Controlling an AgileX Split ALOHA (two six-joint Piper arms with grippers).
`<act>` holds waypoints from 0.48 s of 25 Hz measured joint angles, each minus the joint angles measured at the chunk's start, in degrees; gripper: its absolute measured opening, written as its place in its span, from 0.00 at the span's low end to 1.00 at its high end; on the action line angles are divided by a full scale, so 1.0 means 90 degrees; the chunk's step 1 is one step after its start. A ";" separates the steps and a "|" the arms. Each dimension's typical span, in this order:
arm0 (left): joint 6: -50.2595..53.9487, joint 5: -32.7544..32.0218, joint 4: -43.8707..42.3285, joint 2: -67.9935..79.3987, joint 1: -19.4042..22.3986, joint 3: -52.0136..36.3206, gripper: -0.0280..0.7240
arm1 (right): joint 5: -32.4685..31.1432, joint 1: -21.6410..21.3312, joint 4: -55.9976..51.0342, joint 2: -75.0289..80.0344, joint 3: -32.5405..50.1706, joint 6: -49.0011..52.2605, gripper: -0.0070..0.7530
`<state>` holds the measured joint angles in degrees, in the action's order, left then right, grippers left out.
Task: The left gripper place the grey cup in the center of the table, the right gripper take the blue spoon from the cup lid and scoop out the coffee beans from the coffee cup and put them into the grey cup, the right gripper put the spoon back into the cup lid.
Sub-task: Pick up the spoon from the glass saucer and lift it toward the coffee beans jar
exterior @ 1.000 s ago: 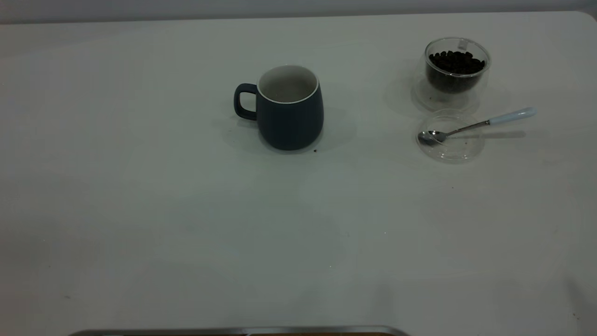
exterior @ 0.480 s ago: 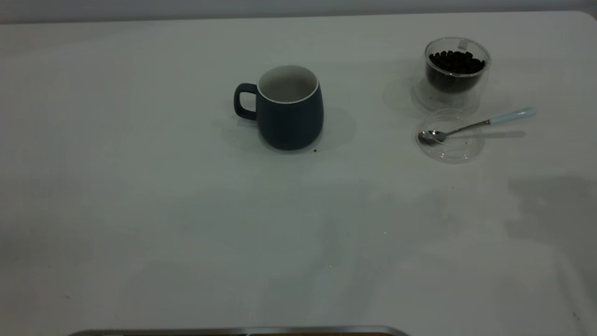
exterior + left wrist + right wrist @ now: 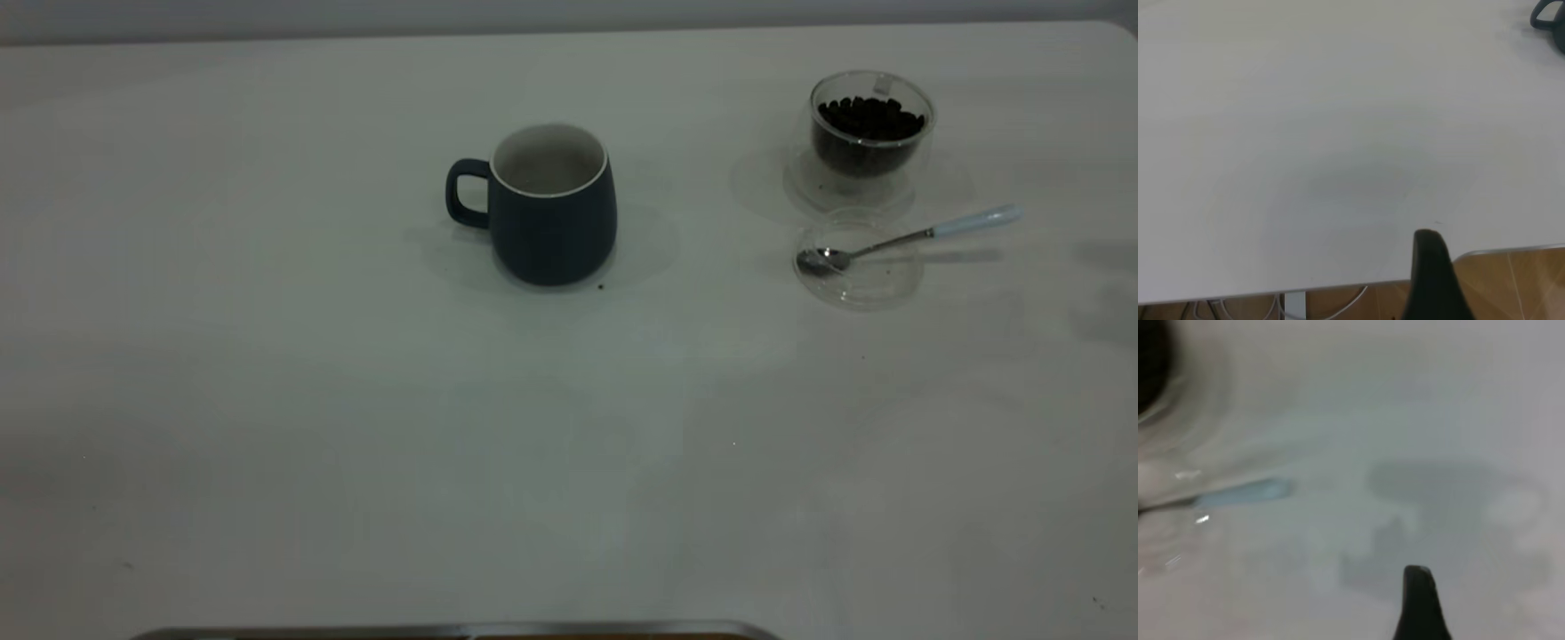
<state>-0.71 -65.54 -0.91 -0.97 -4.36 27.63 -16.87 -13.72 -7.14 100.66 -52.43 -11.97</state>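
Dark grey ceramic cup [image 3: 551, 206] stands at frame centre; blue-handled metal spoon [image 3: 907, 236] rests on clear lid [image 3: 859, 267] at upper right. Left claw is open; right claw is closing.

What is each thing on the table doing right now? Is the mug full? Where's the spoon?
Grey cup: upright, looks empty, mid-table.
Coffee cup: upright, uncovered, holds coffee beans.
Cup lid: lying flat near the coffee cup.
Blue spoon: bowl resting in the lid, handle sticking out over the rim.
Grippers: neither touches anything.
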 joint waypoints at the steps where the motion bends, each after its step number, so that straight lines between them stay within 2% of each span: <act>1: 0.0000 0.0000 0.0000 0.0000 0.0000 0.0000 0.78 | -0.0132 -0.0168 -0.0182 0.0140 -0.0154 -0.0212 0.77; 4: 0.0000 0.0000 0.0000 0.0000 0.0000 0.0000 0.78 | -0.0847 -0.0542 -0.1217 0.0689 -0.0679 -0.1302 0.77; 7: 0.0000 0.0000 0.0000 0.0000 0.0000 0.0000 0.78 | -0.1601 -0.0642 -0.2678 0.1240 -0.1090 -0.3066 0.77; 9: 0.0000 0.0000 0.0000 0.0000 0.0000 0.0000 0.78 | -0.2136 -0.0694 -0.4078 0.1751 -0.1382 -0.4372 0.77; 12: 0.0000 0.0000 0.0000 0.0000 0.0000 0.0000 0.78 | -0.2621 -0.0762 -0.5420 0.2376 -0.1685 -0.5660 0.77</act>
<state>-0.71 -65.54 -0.91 -0.97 -4.36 27.63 -40.46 -20.58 -55.92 122.05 -67.59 -62.91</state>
